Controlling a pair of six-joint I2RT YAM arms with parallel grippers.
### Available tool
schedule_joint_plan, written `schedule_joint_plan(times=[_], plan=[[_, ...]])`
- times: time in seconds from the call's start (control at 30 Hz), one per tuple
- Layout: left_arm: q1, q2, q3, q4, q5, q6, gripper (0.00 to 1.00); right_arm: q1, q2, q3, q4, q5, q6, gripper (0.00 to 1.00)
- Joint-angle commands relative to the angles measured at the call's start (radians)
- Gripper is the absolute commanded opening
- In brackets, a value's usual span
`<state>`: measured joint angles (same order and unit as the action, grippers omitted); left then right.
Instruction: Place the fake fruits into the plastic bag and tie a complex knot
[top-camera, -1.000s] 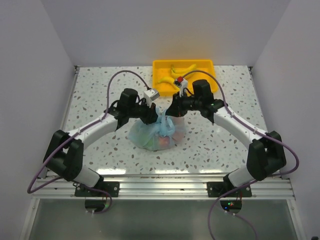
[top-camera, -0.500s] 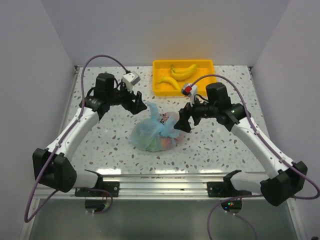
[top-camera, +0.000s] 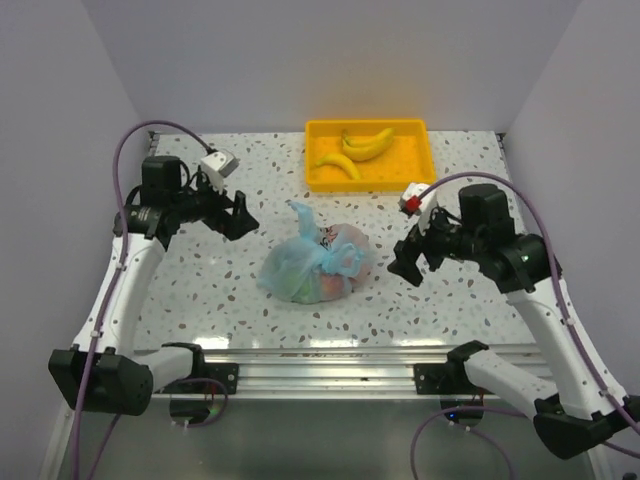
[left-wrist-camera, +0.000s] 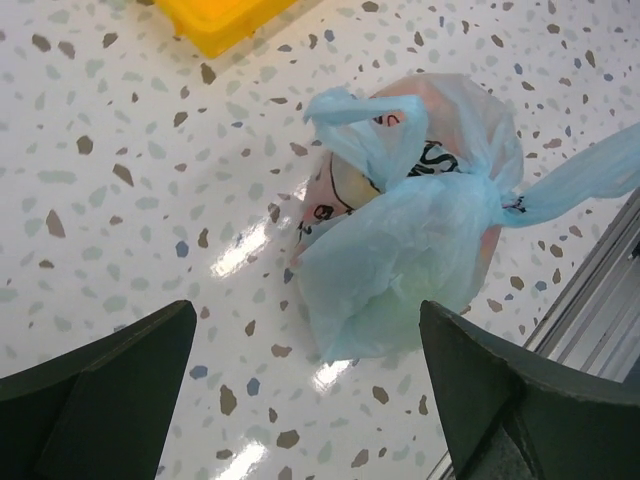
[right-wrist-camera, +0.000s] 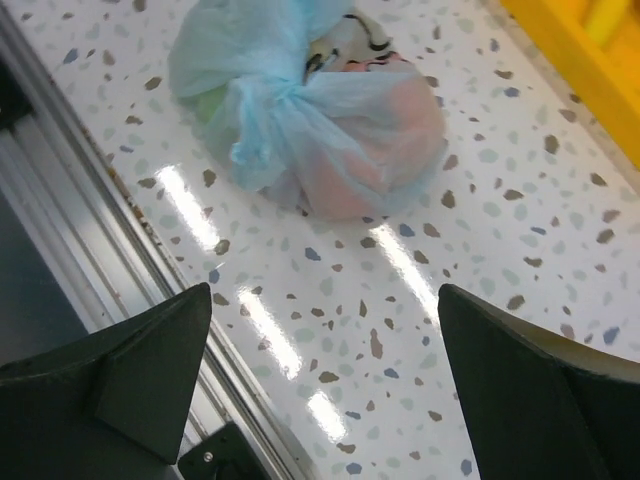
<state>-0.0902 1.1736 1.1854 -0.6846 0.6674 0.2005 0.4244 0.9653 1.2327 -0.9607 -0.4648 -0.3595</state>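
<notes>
The light-blue plastic bag (top-camera: 300, 272) lies tied in the middle of the table, and nothing holds it. Its knot (top-camera: 327, 256) sits on top, with short handle ends sticking out. Fake fruits show through the film, a reddish one (right-wrist-camera: 375, 150) and a greenish one (right-wrist-camera: 207, 103). Two bananas (top-camera: 366, 144) lie in the yellow tray (top-camera: 420, 168). My left gripper (top-camera: 241, 214) hangs open to the left of the bag. To the bag's right, my right gripper (top-camera: 404, 263) is open too. Both wrist views show the knot (left-wrist-camera: 497, 201) (right-wrist-camera: 272, 106) beyond wide, empty jaws (left-wrist-camera: 305, 312) (right-wrist-camera: 325, 295).
The yellow tray stands at the back of the table, its corner (left-wrist-camera: 222, 18) and its edge (right-wrist-camera: 590, 55) showing in the wrist views. The aluminium rail (top-camera: 320, 352) runs along the near edge, close below the right gripper. White walls close in left, right and behind.
Both grippers let go of the bag's knot, opened wide and drew apart, the left one to the left and the right one to the right. The bag settled on the table.
</notes>
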Motion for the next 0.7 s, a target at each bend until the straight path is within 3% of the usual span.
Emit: schedule_joint_plan(times=[0.0, 0.1, 0.3, 0.67], plan=[[0.177, 0.018, 0.005, -0.108, 0.125, -0.019, 1.0, -0.152, 0.051, 0.088, -0.074, -0.03, 0.077, 0.99], [0.321, 0.049, 0.029, -0.171, 0.217, 0.019, 1.0, -0.266, 0.13, 0.14, -0.121, -0.083, 0.152, 0.99], [0.544, 0.139, 0.046, -0.23, 0.123, 0.105, 1.0, -0.545, 0.232, 0.061, -0.041, -0.13, 0.223, 0.99], [0.584, 0.184, -0.138, -0.079, -0.081, 0.201, 1.0, -0.607, 0.349, -0.104, 0.111, -0.011, 0.186, 0.98]])
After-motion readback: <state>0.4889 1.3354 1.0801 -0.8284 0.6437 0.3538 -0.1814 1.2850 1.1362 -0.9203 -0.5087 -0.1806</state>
